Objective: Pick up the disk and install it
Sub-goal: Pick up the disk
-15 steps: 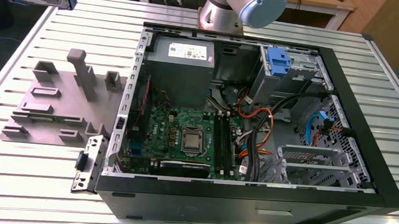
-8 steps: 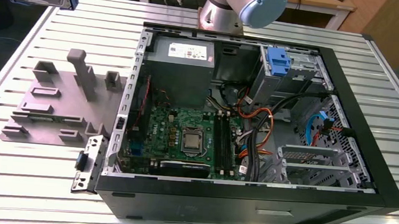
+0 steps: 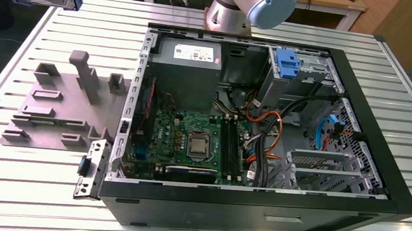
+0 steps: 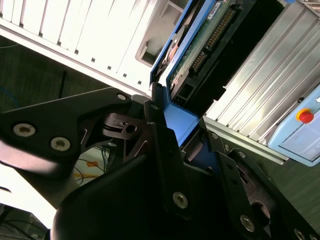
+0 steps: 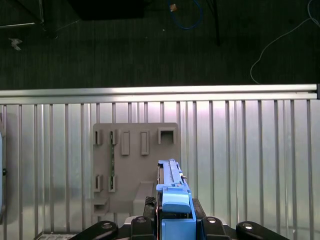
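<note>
High above the fixture (image 5: 135, 165), the down-pointed end effector (image 5: 175, 226) grips the disk (image 5: 171, 182).

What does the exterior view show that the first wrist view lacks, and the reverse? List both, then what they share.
The exterior view adds the open computer case with its motherboard, and the arm. The first wrist view adds the end effector shut on the disk, plus dark floor past the table. Both show the disk, the grey fixture plate and the table.
</note>
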`<action>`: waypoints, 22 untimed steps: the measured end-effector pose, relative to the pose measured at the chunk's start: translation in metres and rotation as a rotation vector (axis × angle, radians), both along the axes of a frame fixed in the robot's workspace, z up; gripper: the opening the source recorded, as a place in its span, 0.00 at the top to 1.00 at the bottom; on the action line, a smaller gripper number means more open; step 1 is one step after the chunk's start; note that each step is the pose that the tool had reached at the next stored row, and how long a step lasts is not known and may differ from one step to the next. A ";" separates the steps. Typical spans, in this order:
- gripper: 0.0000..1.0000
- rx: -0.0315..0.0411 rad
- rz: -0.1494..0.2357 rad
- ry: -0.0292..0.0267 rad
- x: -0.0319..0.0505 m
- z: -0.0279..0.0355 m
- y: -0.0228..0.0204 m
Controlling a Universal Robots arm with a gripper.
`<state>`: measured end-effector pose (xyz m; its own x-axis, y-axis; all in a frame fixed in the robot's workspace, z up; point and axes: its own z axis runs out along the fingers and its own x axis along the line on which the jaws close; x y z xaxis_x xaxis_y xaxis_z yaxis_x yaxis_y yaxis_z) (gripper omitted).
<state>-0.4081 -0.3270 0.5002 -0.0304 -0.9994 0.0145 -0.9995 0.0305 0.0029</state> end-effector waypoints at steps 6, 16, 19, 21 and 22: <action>0.64 -0.0001 0.000 0.0001 0.0015 0.0001 0.0000; 0.64 0.0000 0.000 0.0001 0.0041 0.0000 0.0000; 0.64 0.0000 0.000 0.0001 0.0049 0.0000 0.0000; 0.64 0.0000 0.000 0.0000 0.0054 0.0000 0.0000; 0.64 0.0000 0.000 0.0000 0.0056 0.0000 0.0000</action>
<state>-0.4025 -0.3270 0.5002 -0.0304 -0.9994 0.0145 -0.9995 0.0305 0.0029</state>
